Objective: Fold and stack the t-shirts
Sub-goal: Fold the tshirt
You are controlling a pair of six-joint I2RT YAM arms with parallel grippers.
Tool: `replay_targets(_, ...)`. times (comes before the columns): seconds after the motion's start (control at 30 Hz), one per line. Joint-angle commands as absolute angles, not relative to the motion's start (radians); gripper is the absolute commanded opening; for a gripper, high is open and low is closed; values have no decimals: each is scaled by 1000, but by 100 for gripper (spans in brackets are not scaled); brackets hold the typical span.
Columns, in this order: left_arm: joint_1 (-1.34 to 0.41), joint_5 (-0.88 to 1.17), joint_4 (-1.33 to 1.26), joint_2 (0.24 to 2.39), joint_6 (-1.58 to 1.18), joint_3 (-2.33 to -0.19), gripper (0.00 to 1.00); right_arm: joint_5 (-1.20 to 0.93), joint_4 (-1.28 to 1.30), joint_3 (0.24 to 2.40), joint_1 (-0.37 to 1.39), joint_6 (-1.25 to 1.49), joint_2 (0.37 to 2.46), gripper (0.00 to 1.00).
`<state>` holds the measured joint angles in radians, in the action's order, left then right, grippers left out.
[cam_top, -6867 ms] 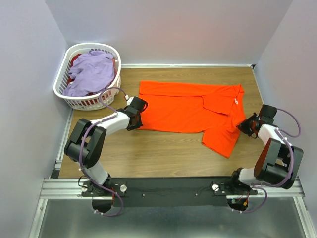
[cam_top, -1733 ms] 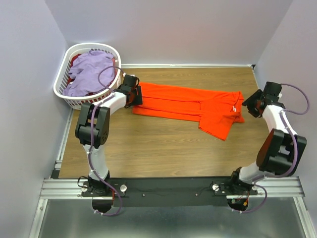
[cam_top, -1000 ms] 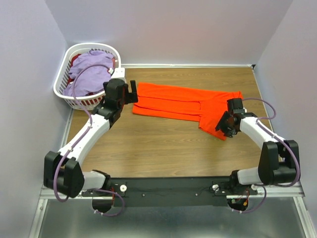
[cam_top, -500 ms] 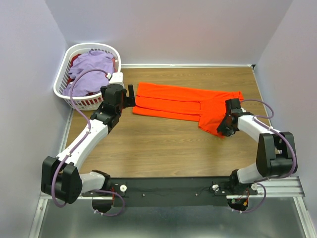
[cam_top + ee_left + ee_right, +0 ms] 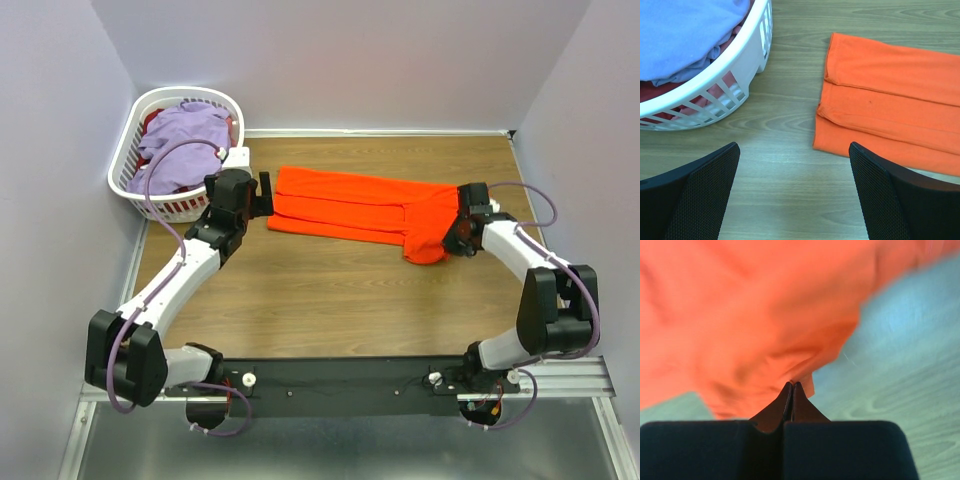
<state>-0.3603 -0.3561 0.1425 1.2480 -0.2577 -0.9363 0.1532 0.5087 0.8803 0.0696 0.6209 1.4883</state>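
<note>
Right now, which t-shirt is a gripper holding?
The orange t-shirt on the table: the right gripper pinches it. The lavender t-shirt lies in the basket.

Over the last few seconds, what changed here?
The orange t-shirt was folded lengthwise into a narrower band. The left end effector let go of its end and backed off, open. The right end effector swung in, pinched the sticking-out sleeve and drew it toward the band. The basket and lavender tee stayed put.
</note>
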Motion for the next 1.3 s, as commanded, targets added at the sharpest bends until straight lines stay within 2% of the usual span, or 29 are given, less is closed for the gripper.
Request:
replay_targets(0.0,-359,-382,126,1266,-252,-948,98,222,517,1027,74,601,1524,1)
replay_targets(0.37,-357,-390,130,1299,-250,-946,98,252,503,1397,74,581,1846,1)
replay_targets(0.7,-359,-396,137,1342,-250,-956,98,262,502,1637,72,548,2061,1)
replay_targets(1.1,-359,-387,158,1404,-253,-968,98,252,502,1736,9,617,2171,1)
replay_targets(1.13,-359,-385,156,1405,-255,-969,98,247,502,1736,5,620,2172,6)
replay_targets(1.27,-359,-376,158,1414,-256,-971,98,236,502,1727,5,627,2169,13)
